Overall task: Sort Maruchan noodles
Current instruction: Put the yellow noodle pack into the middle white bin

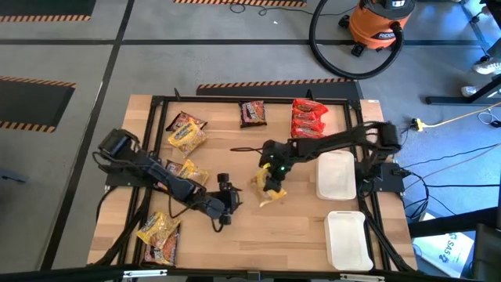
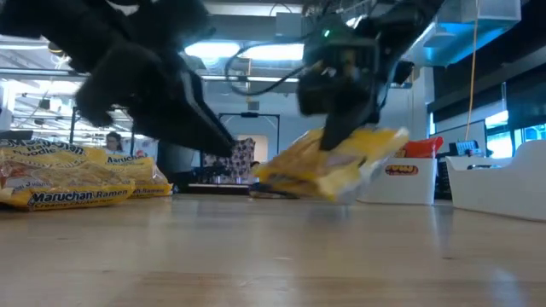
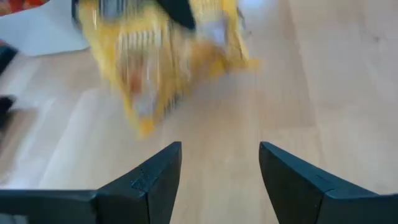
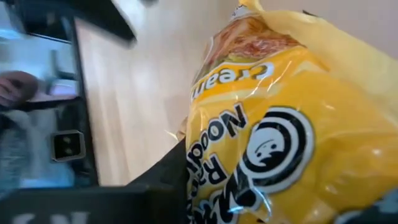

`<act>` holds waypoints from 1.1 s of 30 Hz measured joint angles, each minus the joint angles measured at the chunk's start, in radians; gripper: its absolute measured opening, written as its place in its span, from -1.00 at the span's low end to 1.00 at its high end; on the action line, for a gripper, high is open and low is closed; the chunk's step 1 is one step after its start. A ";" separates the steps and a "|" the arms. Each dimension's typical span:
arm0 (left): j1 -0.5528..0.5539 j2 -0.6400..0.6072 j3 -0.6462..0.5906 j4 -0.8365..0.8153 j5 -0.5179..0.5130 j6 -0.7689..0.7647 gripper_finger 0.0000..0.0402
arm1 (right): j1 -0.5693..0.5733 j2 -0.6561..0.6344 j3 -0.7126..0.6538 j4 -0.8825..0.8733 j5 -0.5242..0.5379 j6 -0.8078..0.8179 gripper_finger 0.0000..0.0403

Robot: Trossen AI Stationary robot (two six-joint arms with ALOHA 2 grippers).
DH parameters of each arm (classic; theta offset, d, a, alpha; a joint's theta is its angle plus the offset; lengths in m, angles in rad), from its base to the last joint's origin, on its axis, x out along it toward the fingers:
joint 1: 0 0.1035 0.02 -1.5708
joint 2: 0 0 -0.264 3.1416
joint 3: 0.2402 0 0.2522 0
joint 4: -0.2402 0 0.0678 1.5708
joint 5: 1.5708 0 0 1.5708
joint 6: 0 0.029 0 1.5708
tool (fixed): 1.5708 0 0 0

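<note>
My right gripper is near the table's middle, shut on a yellow Maruchan noodle packet that fills the right wrist view. My left gripper stands open a little to the packet's left, nothing between its fingers. Other packets lie flat on the table. Yellow ones are at the left, near left and far left. A dark one and red ones lie at the far edge. My right gripper holds the yellow packet from above, slanting down, with its fingers on the packet's upper side around mid-length. One dark finger shows against the printed face; the packet hides the other. The packet is tilted, right end raised, lower end close to the table.
Two white trays sit at the right, one beside the right arm and one nearer the front edge. A black frame runs around the tabletop. Bare wood lies in front of the held packet.
</note>
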 joint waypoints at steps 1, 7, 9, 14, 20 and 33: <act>-0.007 -0.013 -0.002 -0.022 -0.009 -0.002 0.04 | 0.000 -0.033 0.000 -0.053 0.026 -0.013 -0.40; -0.025 -0.009 0.000 -0.021 -0.012 -0.013 0.04 | 0.000 -0.261 0.001 -0.369 0.206 -0.092 -0.45; -0.025 -0.005 0.000 -0.030 -0.011 -0.020 0.04 | 0.000 -0.342 0.001 -0.478 0.262 -0.123 -0.44; -0.023 -0.005 0.000 -0.022 -0.011 -0.021 0.04 | 0.000 -0.533 0.001 -0.784 0.406 -0.158 -0.40; -0.011 -0.005 0.000 -0.017 -0.012 -0.021 0.04 | 0.000 -0.654 0.001 -1.102 0.528 -0.158 -0.43; 0.006 -0.005 0.000 -0.002 -0.012 -0.024 0.04 | 0.014 -0.595 0.000 -1.239 0.636 -0.267 -0.43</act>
